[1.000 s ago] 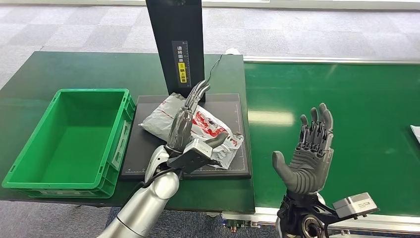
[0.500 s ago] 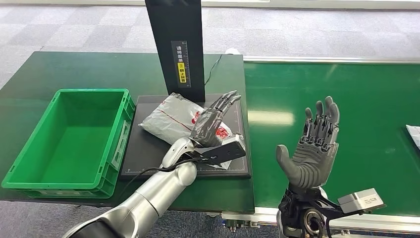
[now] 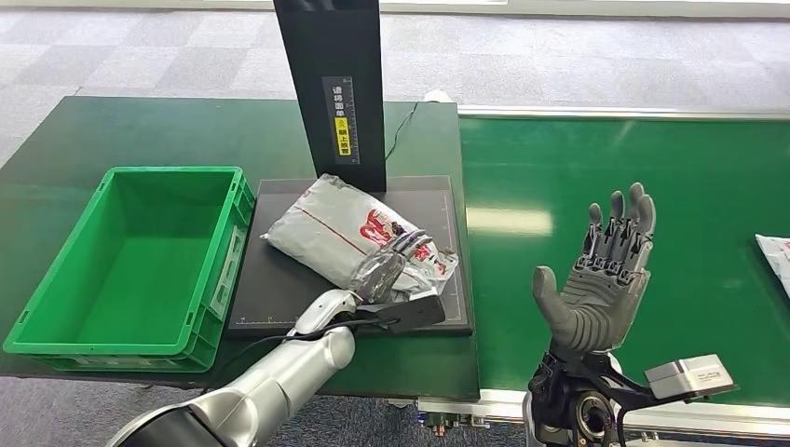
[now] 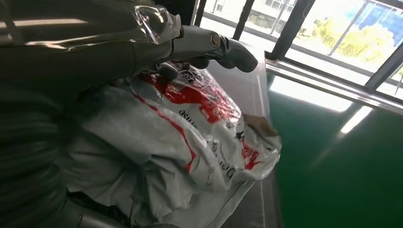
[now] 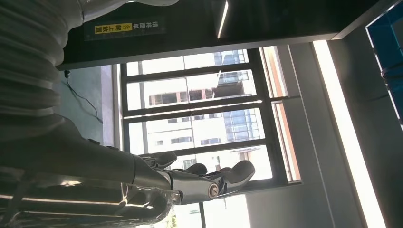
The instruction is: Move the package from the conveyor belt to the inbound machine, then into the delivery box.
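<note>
From the head view, the crumpled white plastic package with red print (image 3: 359, 237) is lying on the flat black platform of the inbound machine (image 3: 279, 293), in front of its tall black column (image 3: 331, 84). The left hand (image 3: 387, 265) is lying over the package's near right end, fingers stretched along it; whether they are gripping cannot be told here. The right hand (image 3: 601, 284) is hovering upright over the green conveyor belt (image 3: 652, 168), fingers spread, holding nothing. I judge the machine step done and the pick-up for the green plastic delivery box (image 3: 130, 265) on the dark green tabletop (image 3: 140, 130) to be in hand; next the fingers need to close on the bag and lift it over the box's near wall. Another white package (image 3: 775, 256) is sitting at the belt's right edge.

From the left wrist view, the fingers (image 4: 209, 45) are reaching across the bag's top and touching it, not wrapped round it.

From the right wrist view, the right hand's fingers (image 5: 204, 183) are standing straight up with nothing between them.
</note>
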You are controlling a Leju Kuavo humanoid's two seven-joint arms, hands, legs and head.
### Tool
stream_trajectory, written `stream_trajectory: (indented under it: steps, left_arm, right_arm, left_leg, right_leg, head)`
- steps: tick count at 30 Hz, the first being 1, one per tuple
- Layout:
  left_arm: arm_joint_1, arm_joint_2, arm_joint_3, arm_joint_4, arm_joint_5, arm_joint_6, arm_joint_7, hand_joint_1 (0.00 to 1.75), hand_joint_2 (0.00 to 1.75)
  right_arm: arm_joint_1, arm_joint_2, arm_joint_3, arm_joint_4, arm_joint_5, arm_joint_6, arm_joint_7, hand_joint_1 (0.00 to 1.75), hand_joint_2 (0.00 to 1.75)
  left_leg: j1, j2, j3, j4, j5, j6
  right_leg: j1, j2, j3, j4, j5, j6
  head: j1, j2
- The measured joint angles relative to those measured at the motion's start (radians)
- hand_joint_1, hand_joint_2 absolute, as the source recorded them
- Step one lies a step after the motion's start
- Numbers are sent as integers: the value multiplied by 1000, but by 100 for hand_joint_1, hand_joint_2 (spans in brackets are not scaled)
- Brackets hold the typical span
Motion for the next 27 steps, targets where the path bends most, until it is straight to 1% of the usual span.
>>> stream_trajectory:
  steps: [16,17,20,21,27]
  left_arm:
    - [5,30,-2,43,-6,21,25,0,175]
    - [5,32,-2,44,-6,21,25,34,175]
    - [6,39,-2,45,-7,21,23,164,175]
    - [6,40,-2,46,-8,20,21,174,175]
    - [7,48,-1,49,-14,21,-4,175,175]
  right_arm:
    - [-29,0,3,37,-12,-2,1,0,175]
    - [-31,0,3,40,-12,-2,1,0,175]
    - [-37,0,6,48,-13,-2,1,0,175]
    - [-40,0,8,51,-13,-2,1,0,175]
    - [-60,0,19,72,-18,-6,2,0,175]
  left_leg:
    - [0,0,0,0,0,0]
    - [0,0,0,0,0,0]
    - [0,0,0,0,0,0]
    - [0,0,1,0,0,0]
    - [0,0,1,0,0,0]
  right_leg:
    - [0,0,1,0,0,0]
    - [0,0,1,0,0,0]
    - [0,0,1,0,0,0]
    - [0,0,1,0,0,0]
    - [0,0,1,0,0,0]
  head:
    - [0,0]
    - [0,0]
    - [0,0]
    - [0,0]
    - [0,0]
